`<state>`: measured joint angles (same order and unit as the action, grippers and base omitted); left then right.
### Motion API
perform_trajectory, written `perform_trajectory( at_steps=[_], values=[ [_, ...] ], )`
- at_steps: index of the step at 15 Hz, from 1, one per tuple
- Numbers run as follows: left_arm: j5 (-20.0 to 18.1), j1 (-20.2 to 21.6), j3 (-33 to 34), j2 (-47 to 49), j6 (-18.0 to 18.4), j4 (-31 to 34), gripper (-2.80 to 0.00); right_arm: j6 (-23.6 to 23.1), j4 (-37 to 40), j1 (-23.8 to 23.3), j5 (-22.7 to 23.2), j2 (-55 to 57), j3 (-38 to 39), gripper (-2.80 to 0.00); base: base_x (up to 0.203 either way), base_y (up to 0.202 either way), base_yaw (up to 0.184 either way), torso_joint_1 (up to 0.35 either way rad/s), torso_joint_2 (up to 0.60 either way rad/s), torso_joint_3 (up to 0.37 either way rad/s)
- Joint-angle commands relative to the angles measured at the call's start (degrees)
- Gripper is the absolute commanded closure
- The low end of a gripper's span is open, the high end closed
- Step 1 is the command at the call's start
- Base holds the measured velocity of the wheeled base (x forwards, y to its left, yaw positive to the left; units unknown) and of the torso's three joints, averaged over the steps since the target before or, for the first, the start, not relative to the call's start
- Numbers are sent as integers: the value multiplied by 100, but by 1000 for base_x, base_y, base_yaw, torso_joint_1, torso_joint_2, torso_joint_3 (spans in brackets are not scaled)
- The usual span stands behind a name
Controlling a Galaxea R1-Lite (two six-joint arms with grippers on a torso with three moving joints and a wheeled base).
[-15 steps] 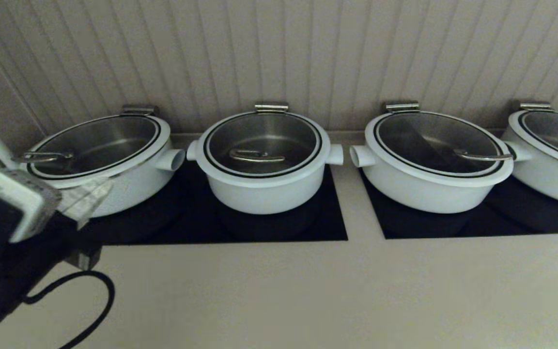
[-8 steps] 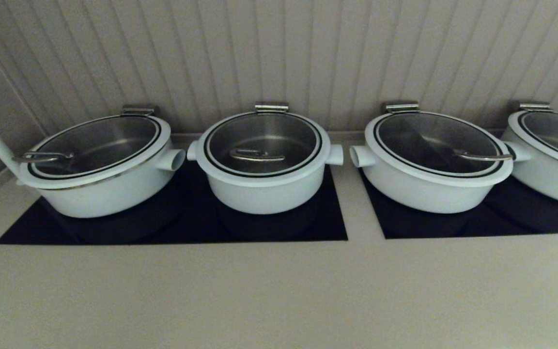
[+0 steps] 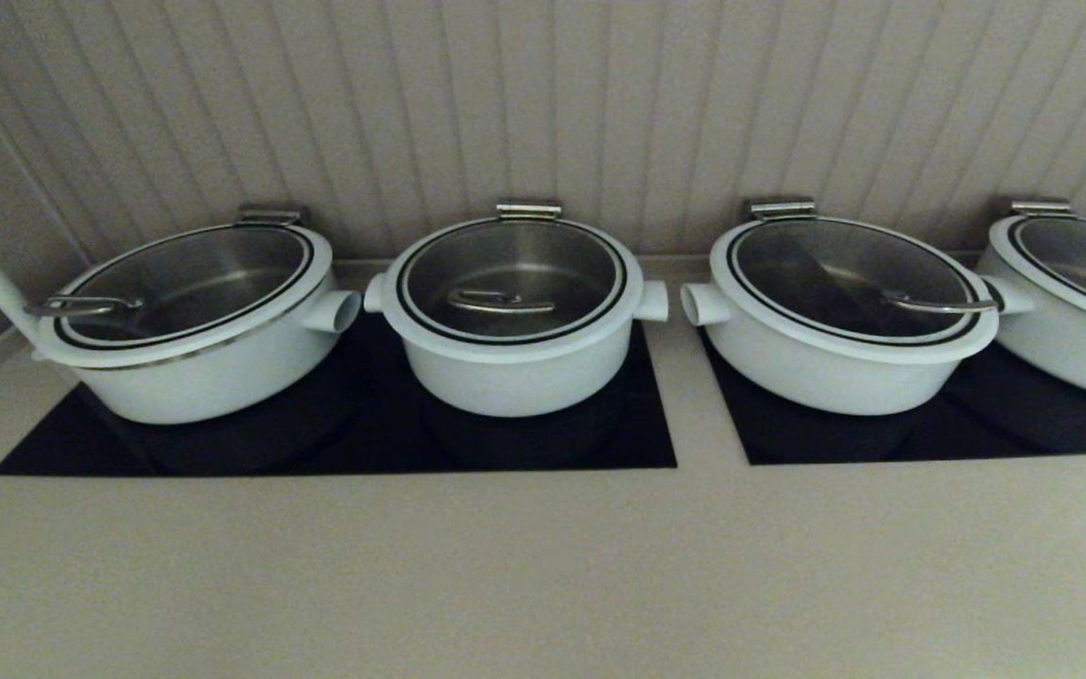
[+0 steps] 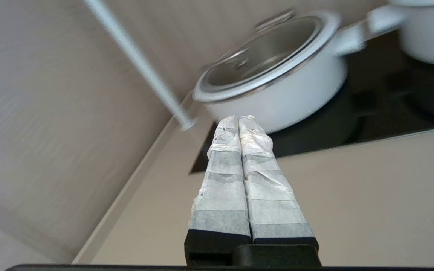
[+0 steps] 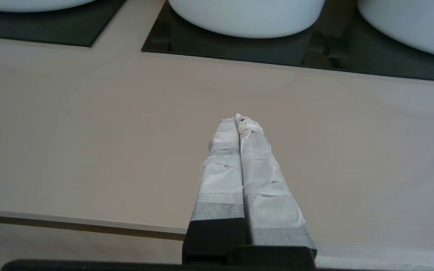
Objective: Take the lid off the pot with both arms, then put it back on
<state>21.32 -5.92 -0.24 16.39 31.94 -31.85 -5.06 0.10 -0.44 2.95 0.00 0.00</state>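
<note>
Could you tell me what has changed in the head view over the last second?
The left arm, which filled the lower left corner of the head view a second ago, has pulled back out of it. Its pincer is shut and empty, short of the leftmost pot. Nothing was gripped or released. The lid remains seated on the pot, the other pots are unmoved, and the right pincer is shut over the counter.

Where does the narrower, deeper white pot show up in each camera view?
Head view: the pot stands second from the left, near the centre.
Left wrist view: only part of the pot shows, cut off by the frame edge, beyond the wide pot.
Right wrist view: probably the white sliver at the frame edge.
Shared landmark: the black cooktop panel beneath it.
</note>
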Motion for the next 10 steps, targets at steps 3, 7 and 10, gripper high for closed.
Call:
perform_trajectory(
  at_steps=[3,7,10],
  values=[
    [-64,766,22,-337,378,238,0,-4,-1,0,4,0,0,0,0,0,0,0,0,0],
    [-90,643,24,-1223,262,1591,0,-4,-1,0,4,0,0,0,0,0,0,0,0,0],
    [-763,620,23,-1606,-362,2168,0,-4,-1,0,4,0,0,0,0,0,0,0,0,0]
  ],
)
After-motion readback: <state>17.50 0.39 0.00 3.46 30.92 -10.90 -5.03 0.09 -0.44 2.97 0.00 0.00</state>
